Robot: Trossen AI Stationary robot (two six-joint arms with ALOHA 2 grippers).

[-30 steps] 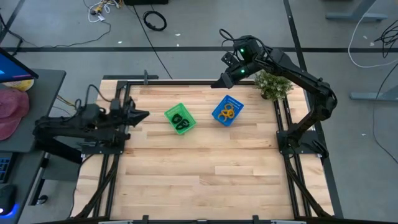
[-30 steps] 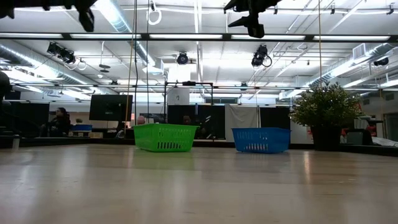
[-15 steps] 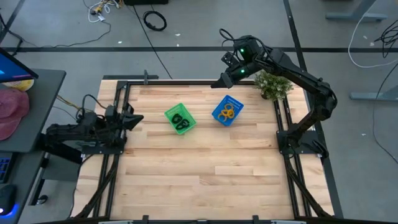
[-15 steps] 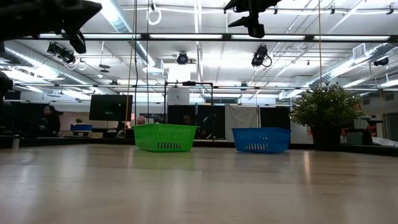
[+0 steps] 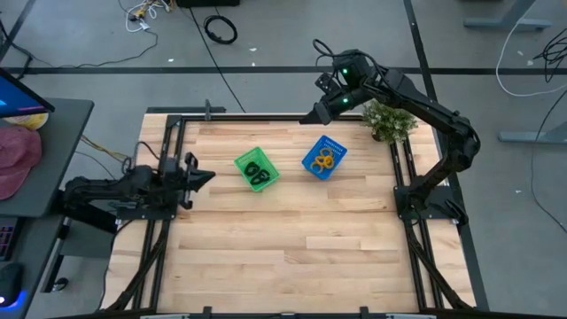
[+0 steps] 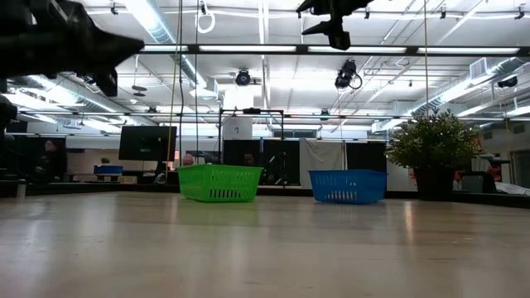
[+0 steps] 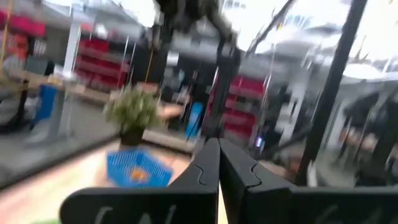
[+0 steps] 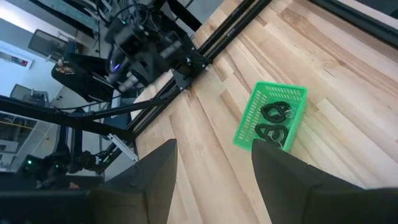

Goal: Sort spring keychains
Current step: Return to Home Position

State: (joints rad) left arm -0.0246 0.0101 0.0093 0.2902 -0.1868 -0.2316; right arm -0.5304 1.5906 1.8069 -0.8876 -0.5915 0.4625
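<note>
The black spring keychains (image 5: 258, 170) lie in the green basket (image 5: 267, 182), also visible in the right wrist view as keychains (image 8: 273, 122) in the basket (image 8: 249, 124). The orange spring keychains (image 5: 324, 160) lie in the blue basket (image 5: 310, 163). Both baskets rest on the table by their bottoms. My left gripper (image 5: 204, 175) is shut and empty, hovering at the table's left edge, left of the green basket. My right gripper (image 5: 312, 115) is open and empty, held high over the far edge above the blue basket.
A potted plant (image 5: 388, 120) stands at the table's far right corner, right of the blue basket (image 6: 348, 185). The green basket (image 6: 219, 183) sits left of it. Bare wood (image 5: 292, 248) fills the near half of the table. A black frame rail (image 5: 168, 133) runs along the left edge.
My left arm has sunk lower, and its gripper has ended a little nearer the near edge. The baskets and keychains have stayed put.
</note>
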